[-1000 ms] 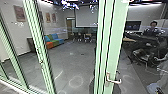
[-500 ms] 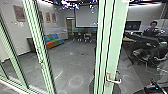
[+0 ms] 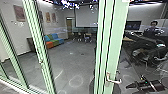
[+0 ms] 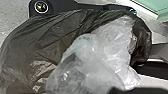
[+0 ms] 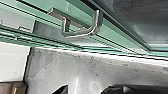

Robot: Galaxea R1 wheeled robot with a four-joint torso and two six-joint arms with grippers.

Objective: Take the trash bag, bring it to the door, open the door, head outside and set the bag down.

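Observation:
At the lower right of the head view my right gripper (image 3: 130, 87) extends leftward, near the metal handle (image 3: 113, 80) on the pale green door frame (image 3: 117, 45). In the right wrist view the bent handle (image 5: 82, 32) shows large, and the dark fingers of my right gripper (image 5: 83, 90) stand apart, clear of it. In the left wrist view the trash bag (image 4: 47, 45), dark with clear crumpled plastic at its mouth, bunches up to the dark fingers of my left gripper (image 4: 135, 90), which is shut on it. The bag covers part of the robot's dark plate.
Glass panels in green frames (image 3: 40, 47) stand to the left. Behind the glass are a colourful sofa (image 3: 53, 41), chairs and a large screen (image 3: 86, 16). A person (image 3: 153, 30) is at the right, near dark equipment. A pale threshold (image 5: 112, 57) runs below the door.
My right gripper has come into the head view from the lower right and reached leftward, toward the handle. The door frame and handle have not moved.

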